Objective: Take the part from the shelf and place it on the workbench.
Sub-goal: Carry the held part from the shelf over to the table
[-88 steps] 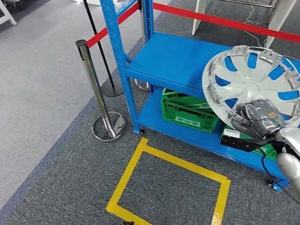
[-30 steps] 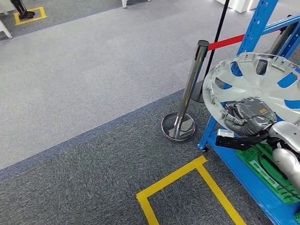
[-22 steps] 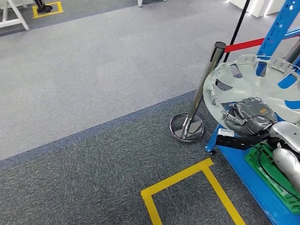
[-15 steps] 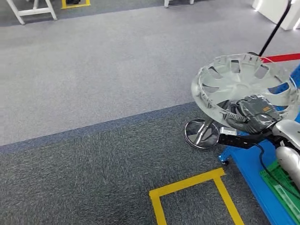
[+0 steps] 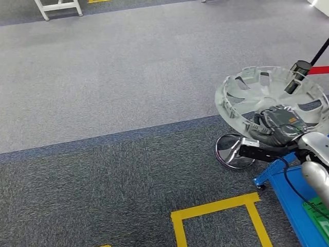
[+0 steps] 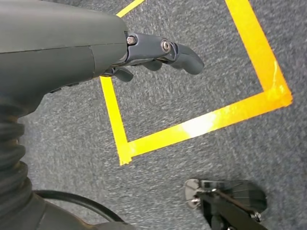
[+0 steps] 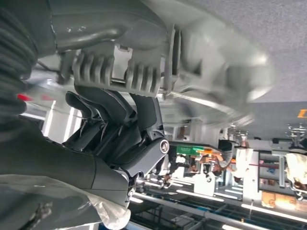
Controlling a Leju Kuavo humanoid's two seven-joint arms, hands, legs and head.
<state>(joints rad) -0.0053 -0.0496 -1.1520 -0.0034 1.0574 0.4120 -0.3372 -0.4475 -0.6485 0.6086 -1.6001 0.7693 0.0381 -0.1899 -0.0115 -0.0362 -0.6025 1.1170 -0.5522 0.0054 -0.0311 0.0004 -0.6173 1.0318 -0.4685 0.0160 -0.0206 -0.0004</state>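
Note:
The part is a silver wheel cover (image 5: 268, 92), held roughly level with its hollow inner side up, at the right of the head view. My right hand (image 5: 277, 126) grips its near rim from above. In the right wrist view the dark fingers (image 7: 119, 129) curl around the ribbed rim of the wheel cover (image 7: 203, 62). My left hand (image 6: 108, 48) hangs over the carpet, its fingers (image 6: 181, 52) stretched out and holding nothing.
A chrome stanchion base (image 5: 233, 152) sits on the dark carpet just beyond the wheel cover, its post top (image 5: 296, 72) carrying a red belt (image 5: 318, 69). A blue shelf corner (image 5: 298, 206) with a green crate (image 5: 318, 211) is at bottom right. Yellow floor tape (image 5: 217, 208) marks a square. Open grey carpet lies left and ahead.
The camera has swung left: the blue shelf and stanchion have slid toward the right edge and more carpet shows. The wheel cover stays in my right hand.

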